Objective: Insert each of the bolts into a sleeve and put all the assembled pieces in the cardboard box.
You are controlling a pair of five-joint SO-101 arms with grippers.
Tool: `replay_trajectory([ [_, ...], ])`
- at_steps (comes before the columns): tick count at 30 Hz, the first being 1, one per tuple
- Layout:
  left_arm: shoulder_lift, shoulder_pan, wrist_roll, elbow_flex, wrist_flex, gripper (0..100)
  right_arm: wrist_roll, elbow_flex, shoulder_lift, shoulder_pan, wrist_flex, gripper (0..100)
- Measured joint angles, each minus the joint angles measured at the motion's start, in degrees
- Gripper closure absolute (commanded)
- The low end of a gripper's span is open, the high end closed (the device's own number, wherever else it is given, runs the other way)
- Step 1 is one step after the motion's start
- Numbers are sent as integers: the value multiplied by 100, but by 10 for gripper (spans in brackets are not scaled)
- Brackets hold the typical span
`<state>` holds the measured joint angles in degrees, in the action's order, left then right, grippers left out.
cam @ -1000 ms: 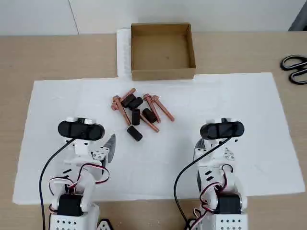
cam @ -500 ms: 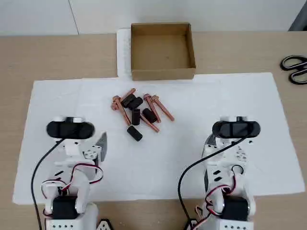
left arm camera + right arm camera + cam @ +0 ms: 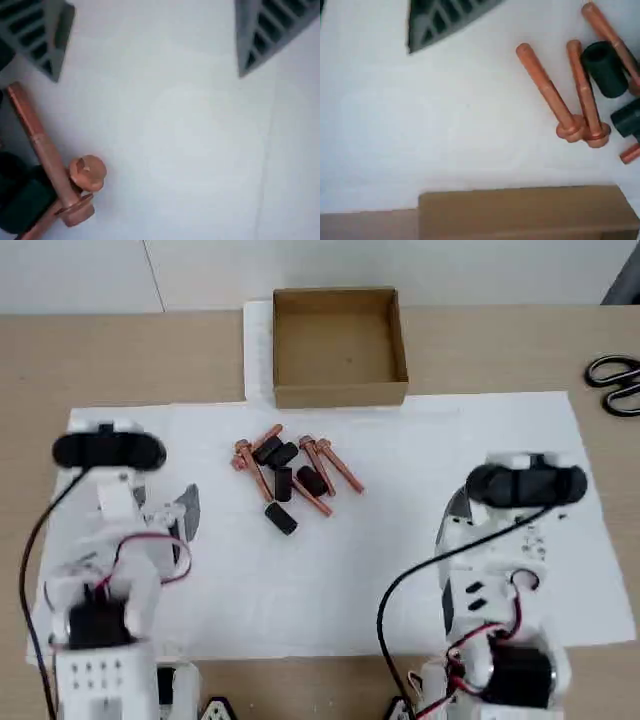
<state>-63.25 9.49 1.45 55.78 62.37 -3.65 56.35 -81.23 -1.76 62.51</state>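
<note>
Several copper bolts (image 3: 330, 465) and black sleeves (image 3: 281, 519) lie in a loose pile mid-table, in front of the open cardboard box (image 3: 340, 392). My left gripper (image 3: 185, 512) hangs left of the pile, open, with bare paper between its fingers (image 3: 270, 35). Its wrist view shows a bolt (image 3: 37, 135), another bolt's head (image 3: 87, 172) and a sleeve (image 3: 20, 202) beside it. My right gripper (image 3: 457, 508) hangs right of the pile, open and holding nothing. In its wrist view one finger (image 3: 445, 20) shows, with several bolts (image 3: 547, 95), two sleeves (image 3: 605, 67) and the box wall (image 3: 520, 212) beyond.
A white paper sheet (image 3: 400, 570) covers the work area on the wooden table. Black scissors (image 3: 615, 383) lie at the far right edge. Free paper lies between the arms and on either side of the pile.
Both arms have swung outward and stretched forward: the left arm to the left, the right arm to the right. The pile and the box have not moved.
</note>
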Motion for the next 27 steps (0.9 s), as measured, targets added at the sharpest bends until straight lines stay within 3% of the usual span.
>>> replay_trajectory([
  [5,1609,0,0,-589,-18,781,316,-1336,1969,501,949,879],
  [11,1960,0,0,-615,-466,781,1389,-2505,4053,1310,1530,879],
  [21,2031,0,0,-431,-677,781,1257,-3095,5881,1688,818,879],
  [27,2901,0,0,-712,-413,781,1073,-3648,6848,1934,730,879],
])
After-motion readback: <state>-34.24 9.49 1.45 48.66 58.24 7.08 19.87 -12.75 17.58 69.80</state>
